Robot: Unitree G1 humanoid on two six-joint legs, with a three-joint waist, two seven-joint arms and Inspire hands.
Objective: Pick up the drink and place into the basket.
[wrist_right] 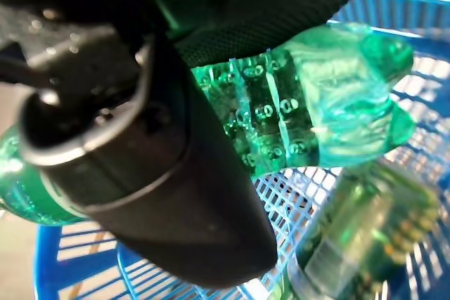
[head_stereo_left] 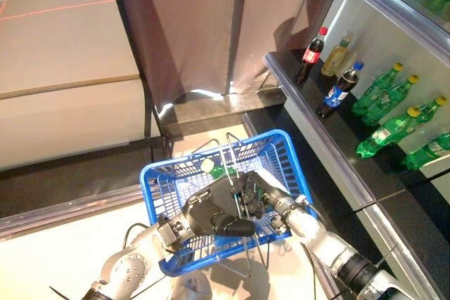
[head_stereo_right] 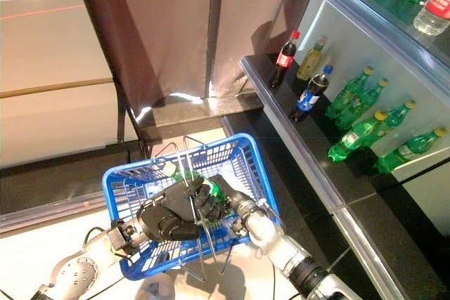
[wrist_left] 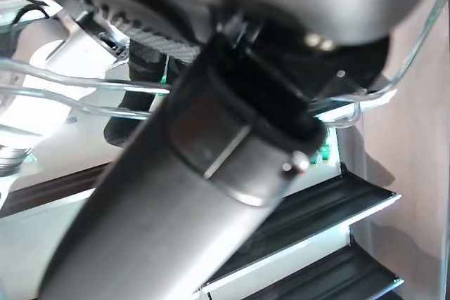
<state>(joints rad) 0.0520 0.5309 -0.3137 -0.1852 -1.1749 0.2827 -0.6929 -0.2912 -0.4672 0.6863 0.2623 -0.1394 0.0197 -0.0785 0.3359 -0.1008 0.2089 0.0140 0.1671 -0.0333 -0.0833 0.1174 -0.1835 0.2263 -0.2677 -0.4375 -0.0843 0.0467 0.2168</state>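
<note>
On my screens the biggest thing is the shelf unit (head_stereo_left: pixel 365 138) running along the robot's right: a dark ledge with a pale metal lip, holding two dark cola bottles (head_stereo_left: pixel 311 55), a yellowish bottle (head_stereo_left: pixel 337 54) between them and further back, and a row of green bottles (head_stereo_left: pixel 385 89) leaning against the white back wall. A brown curtain (head_stereo_left: pixel 197 26) hangs behind the scene.

Below it sits the blue basket (head_stereo_left: pixel 290 154), plastic lattice walls with thin wire handles (head_stereo_left: pixel 232 156) standing up across its middle. It is held off the pale floor, close beside the shelf's edge, with open room on its other side.

I see the left hand (head_stereo_right: pixel 169 219) curled around the wire handles over the basket's middle. The left wrist view agrees: the dark fingers wrap the clear-looking wires.

The right hand (head_stereo_left: pixel 256 198) reaches into the basket from the shelf side. In the right wrist view its thumb and palm close on the green drink bottle (wrist_right: pixel 309 121), a ribbed, translucent plastic body with a lobed base. The bottle lies inside the basket, above the lattice floor, its pale cap (head_stereo_left: pixel 207 166) pointing toward the far-left wall. I cannot tell whether it rests on the basket's bottom. A second greenish bottle (wrist_right: pixel 365 233) lies blurred beneath it.
</note>
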